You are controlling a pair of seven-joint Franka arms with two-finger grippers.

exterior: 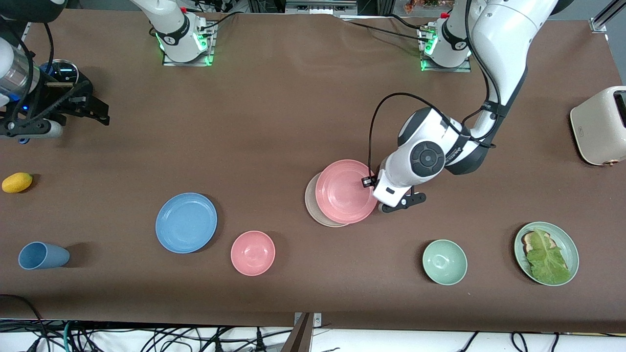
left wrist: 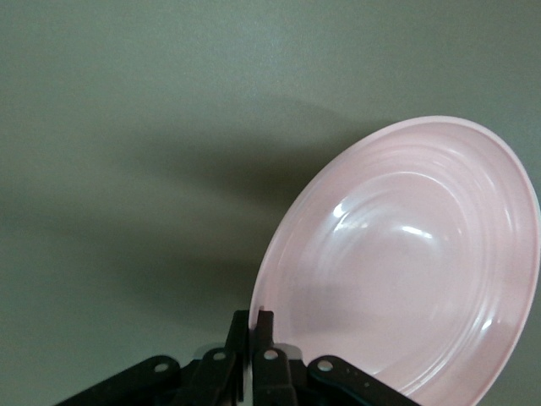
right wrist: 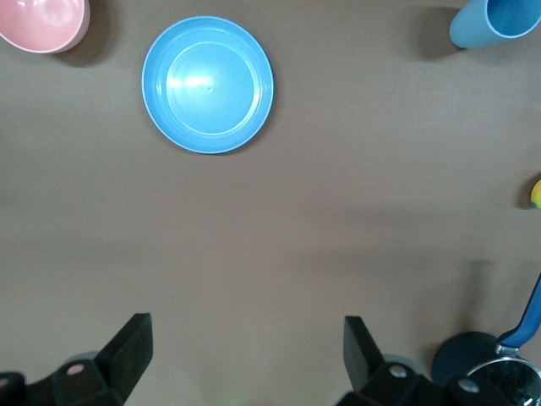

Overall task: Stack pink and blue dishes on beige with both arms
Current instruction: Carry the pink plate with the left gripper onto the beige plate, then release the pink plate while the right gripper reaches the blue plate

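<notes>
Pinching the rim of the pink plate [exterior: 344, 191], the left gripper [exterior: 375, 189] carries it over the beige plate [exterior: 313, 208] — seemingly not yet seated, slightly offset. The right gripper [right wrist: 245, 351] moves spread wide at its end of the table — the blue plate [exterior: 186, 223] rests untouched.

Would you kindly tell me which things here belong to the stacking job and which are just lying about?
Job: pink plate, held over the beige plate by the left claw; blue plate.
Lying about: pink bowl, blue cup, green bowl, toaster, lemon.
</notes>
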